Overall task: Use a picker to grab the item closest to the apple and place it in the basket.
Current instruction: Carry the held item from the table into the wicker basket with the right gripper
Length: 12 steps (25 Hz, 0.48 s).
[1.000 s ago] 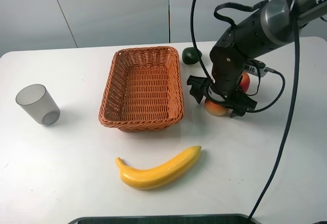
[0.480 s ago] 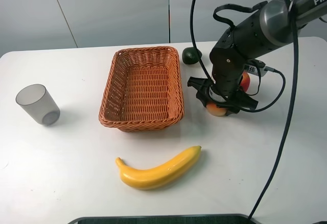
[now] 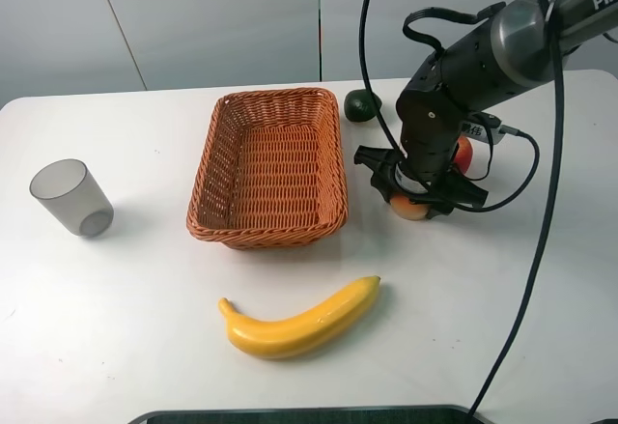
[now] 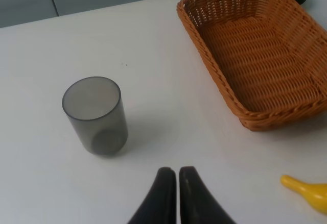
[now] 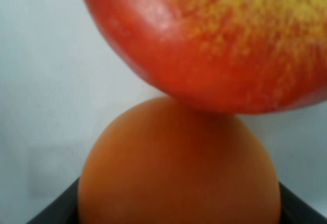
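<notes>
The red and yellow apple point(image 3: 464, 154) lies on the white table right of the woven basket point(image 3: 266, 234), half hidden behind my right arm. A round orange fruit point(image 3: 410, 209) touches it on the near side. My right gripper point(image 3: 413, 202) is shut on that orange fruit, a black finger on each flank. The right wrist view shows the orange fruit point(image 5: 179, 163) filling the space between the dark fingers point(image 5: 51, 211), with the apple point(image 5: 214, 35) pressed against its far side. The left gripper point(image 4: 177, 175) is shut with nothing in it, hovering over bare table near the cup.
A yellow banana point(image 3: 299, 325) lies in front of the basket. A dark green fruit point(image 3: 361, 105) sits behind the basket's right corner. A grey translucent cup point(image 3: 70, 197) stands at the far left. The basket point(image 4: 217, 76) holds nothing.
One second ago my right gripper's fingers stood spread wide around the orange fruit; they have since shut on it. Nothing has moved in the last half second.
</notes>
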Available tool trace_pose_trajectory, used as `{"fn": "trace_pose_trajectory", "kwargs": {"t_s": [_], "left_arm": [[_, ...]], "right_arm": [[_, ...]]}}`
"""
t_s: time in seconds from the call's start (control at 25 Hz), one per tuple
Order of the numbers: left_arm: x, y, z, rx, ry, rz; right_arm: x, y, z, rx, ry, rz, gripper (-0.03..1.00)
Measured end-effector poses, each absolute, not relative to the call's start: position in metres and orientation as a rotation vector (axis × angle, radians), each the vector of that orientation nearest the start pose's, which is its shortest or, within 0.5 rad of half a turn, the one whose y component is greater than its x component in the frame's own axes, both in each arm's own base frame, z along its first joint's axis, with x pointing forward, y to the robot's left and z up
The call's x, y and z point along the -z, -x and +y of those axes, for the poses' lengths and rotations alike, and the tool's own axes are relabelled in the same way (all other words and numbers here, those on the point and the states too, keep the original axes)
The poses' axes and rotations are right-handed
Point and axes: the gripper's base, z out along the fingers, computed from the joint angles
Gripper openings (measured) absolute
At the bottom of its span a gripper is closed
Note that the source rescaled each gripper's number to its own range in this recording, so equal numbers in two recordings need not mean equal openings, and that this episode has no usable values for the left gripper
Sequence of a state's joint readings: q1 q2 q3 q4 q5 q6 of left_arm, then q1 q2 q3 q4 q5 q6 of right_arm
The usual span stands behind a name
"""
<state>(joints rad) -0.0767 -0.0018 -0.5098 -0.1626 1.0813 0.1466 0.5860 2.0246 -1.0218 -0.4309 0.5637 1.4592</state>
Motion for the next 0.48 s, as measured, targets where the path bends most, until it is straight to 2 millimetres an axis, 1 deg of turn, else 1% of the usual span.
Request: {"fn": "trace_pose_trajectory", "kwargs": {"t_s": [0.12,0.24,0.32,0.48], "left_arm": [[-0.279,0.009,-0.012,0.151,-0.239,2.032],[-0.279,0.009,-0.012,0.151,-0.239,2.032],[-0.279,0.009,-0.012,0.151,-0.239,2.032],[-0.279,0.009,-0.012,0.151,-0.239,2.032]], "right_arm": [[-0.087,-0.295,0.171,0.092,-0.698,2.801,0.0],[-0.092,-0.293,0.168,0.128,-0.678,2.808,0.0],[-0.101,-0.292,0.167,0.129,-0.642,2.808,0.0],[-0.124,-0.288,0.171,0.061,-0.6,2.807,0.0]]}}
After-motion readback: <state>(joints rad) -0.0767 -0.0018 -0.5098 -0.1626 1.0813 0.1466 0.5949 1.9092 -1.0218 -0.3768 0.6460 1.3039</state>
